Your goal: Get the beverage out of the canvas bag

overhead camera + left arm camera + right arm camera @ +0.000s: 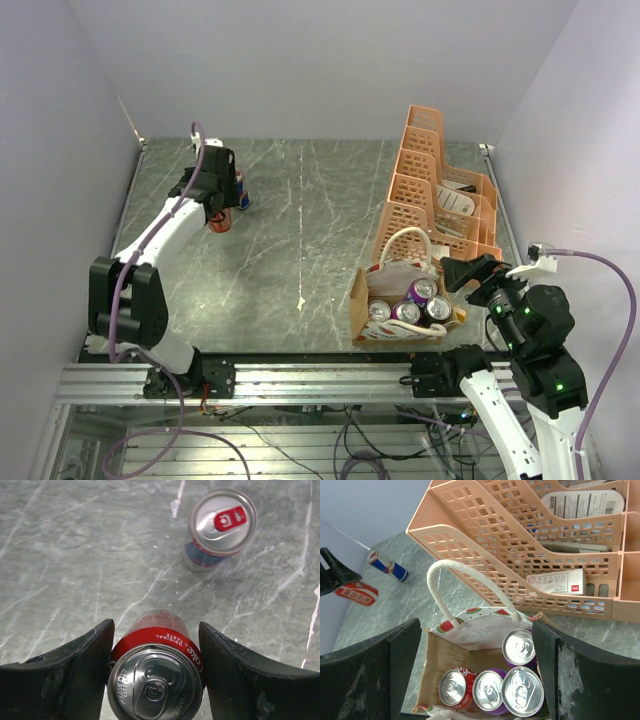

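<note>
Left gripper [155,630] pinches a red cola can [155,680] at the far left of the table [300,200], near an upright blue-and-silver can [220,527]; whether the red can rests on the surface is unclear. Right gripper [476,625] hangs spread above the canvas bag [440,655], near right, which contains four cans [522,690]. Expect rigid, smooth, fairly heavy cylinders: grasp across the sidewall, below the rim. Bag walls are soft.
</note>
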